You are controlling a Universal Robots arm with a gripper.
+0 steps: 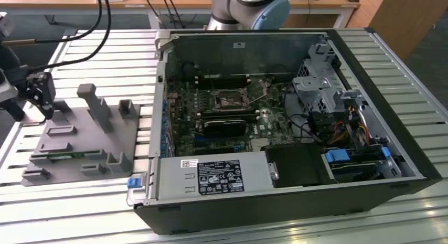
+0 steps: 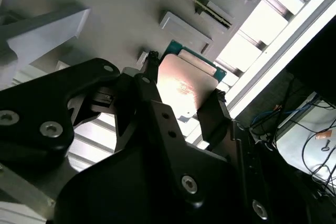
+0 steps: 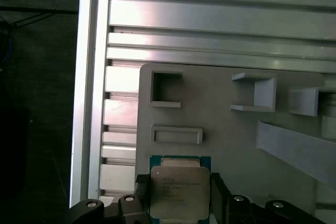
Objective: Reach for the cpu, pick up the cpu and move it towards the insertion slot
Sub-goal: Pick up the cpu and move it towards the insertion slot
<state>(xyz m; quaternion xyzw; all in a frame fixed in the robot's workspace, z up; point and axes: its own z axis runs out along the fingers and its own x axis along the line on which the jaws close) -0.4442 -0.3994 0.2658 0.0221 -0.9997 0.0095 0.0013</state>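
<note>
A black claw (image 1: 46,114) is hanging over the far corner of a grey holder block (image 1: 87,141) at the exterior view's left. A green memory stick (image 1: 60,155) is lying in the block's near side. The block is sitting on a slatted metal tabletop (image 1: 126,65) beside an open computer case (image 1: 280,207), where the square socket (image 1: 230,101) is showing on the board, well apart from the claw.
</note>
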